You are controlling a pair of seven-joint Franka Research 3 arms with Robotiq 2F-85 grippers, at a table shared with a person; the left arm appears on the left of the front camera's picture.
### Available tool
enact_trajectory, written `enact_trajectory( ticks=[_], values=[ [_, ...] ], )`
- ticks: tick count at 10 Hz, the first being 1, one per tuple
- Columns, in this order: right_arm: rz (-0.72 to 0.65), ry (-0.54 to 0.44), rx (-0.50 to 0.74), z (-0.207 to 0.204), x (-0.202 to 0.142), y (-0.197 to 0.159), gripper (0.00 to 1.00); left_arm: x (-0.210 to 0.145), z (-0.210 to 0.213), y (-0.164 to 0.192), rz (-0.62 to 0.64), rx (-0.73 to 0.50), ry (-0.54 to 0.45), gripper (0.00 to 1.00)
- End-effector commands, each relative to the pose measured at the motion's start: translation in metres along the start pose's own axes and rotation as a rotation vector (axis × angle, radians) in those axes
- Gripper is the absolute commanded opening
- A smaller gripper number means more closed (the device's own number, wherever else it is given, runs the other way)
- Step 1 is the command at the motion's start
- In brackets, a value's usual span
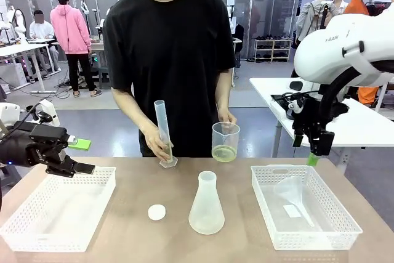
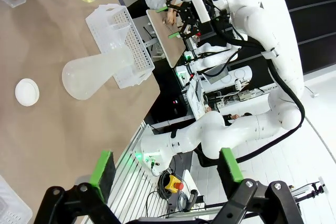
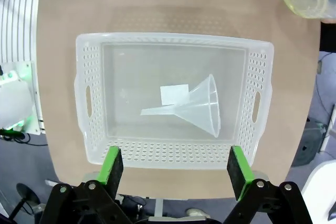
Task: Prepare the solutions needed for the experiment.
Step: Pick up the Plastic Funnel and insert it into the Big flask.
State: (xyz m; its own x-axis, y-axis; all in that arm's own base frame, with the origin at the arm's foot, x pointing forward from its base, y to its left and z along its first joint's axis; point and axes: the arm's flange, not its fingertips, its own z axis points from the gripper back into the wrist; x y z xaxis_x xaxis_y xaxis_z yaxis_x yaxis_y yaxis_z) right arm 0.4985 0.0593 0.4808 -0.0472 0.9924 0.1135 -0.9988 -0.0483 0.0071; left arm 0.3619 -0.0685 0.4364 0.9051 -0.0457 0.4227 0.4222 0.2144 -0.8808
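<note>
The solutions (image 1: 224,153) are a shallow, pale yellow, see-through layer at the bottom of a clear beaker (image 1: 225,137). The person holds the beaker in one hand (image 1: 226,117) above the far edge of the tabletop (image 1: 135,183). The person's other hand (image 1: 157,144) grips a tilted measuring cylinder (image 1: 162,129) just beside it.

A whitish conical flask (image 1: 206,204) stands upright mid-table with bare wood all round it. A white cap (image 1: 156,212) lies to its left, apart from it. A white basket (image 1: 92,173) sits near the left edge and a second basket (image 1: 308,169) near the right edge.

The left gripper (image 1: 82,156) hangs over the far corner of the left basket, and the right gripper (image 1: 315,157) hangs above the far rim of the right one. Both sets of fingers are spread wide and hold nothing.

Looking straight down, the right wrist view shows a clear funnel (image 3: 202,104) lying on its side in the basket beside a white slip (image 3: 173,94). The yellow liquid sits at the corner of that view.
</note>
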Motion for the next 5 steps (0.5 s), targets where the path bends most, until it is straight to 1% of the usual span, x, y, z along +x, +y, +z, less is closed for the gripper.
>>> enact_trajectory(
  ticks=[1, 5],
  values=[
    [0.056, 0.02, 0.039, -0.011, -0.004, -0.024, 1.0, -0.002, 0.0, 0.001, -0.02, -0.009, 0.008, 1.0],
    [0.103, 0.007, 0.154, -0.042, -0.012, -0.057, 1.0, -0.002, 0.0, 0.001, -0.02, -0.009, 0.008, 1.0]
  ],
)
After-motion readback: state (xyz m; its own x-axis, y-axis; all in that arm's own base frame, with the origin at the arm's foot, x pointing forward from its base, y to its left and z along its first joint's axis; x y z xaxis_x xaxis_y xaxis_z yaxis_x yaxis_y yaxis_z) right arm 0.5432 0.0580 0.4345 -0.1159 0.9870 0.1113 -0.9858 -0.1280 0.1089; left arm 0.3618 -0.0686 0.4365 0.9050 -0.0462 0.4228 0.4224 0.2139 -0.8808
